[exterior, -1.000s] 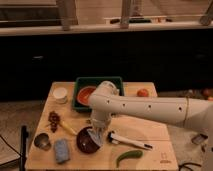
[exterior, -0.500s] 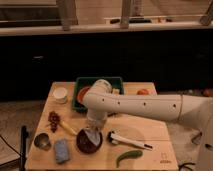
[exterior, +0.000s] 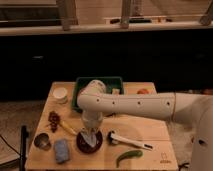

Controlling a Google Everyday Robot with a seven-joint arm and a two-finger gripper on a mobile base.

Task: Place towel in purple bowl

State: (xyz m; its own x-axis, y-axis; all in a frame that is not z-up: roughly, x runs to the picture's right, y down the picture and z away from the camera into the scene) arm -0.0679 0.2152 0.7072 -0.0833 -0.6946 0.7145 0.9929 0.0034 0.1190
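The purple bowl [exterior: 90,143] stands on the wooden table near its front left. My gripper [exterior: 90,129] points straight down right above the bowl, at the end of the white arm [exterior: 135,106] that reaches in from the right. It is shut on the pale towel [exterior: 89,136], which hangs from it in a bunch with its lower end down inside the bowl. The arm's wrist hides the back of the bowl.
A green tray [exterior: 82,85] stands behind the arm, with a white cup [exterior: 60,94] to its left. A metal cup [exterior: 42,141], a blue sponge [exterior: 62,150], red berries [exterior: 53,120], a white-handled tool [exterior: 129,142], a green pepper [exterior: 129,156] and an orange fruit [exterior: 143,91] lie around.
The arm's elbow has swung a little to the left over the tray. The gripper with the towel has stayed over the bowl at about the same height.
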